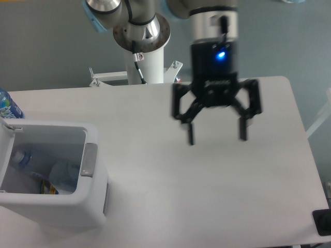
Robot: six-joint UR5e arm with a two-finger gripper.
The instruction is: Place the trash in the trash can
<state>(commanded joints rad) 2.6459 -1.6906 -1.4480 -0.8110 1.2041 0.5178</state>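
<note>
White table (pixel 217 181) with trash can (pixel 88 206)

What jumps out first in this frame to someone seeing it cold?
The black gripper, open and empty, hangs above the middle of the white table, a blue light glowing on its body. At the front left corner stands the white trash can with crushed clear plastic inside.

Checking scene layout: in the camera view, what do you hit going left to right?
Blue-label bottle → trash can with the trash inside → arm base → open gripper → dark object at the right edge.
</note>
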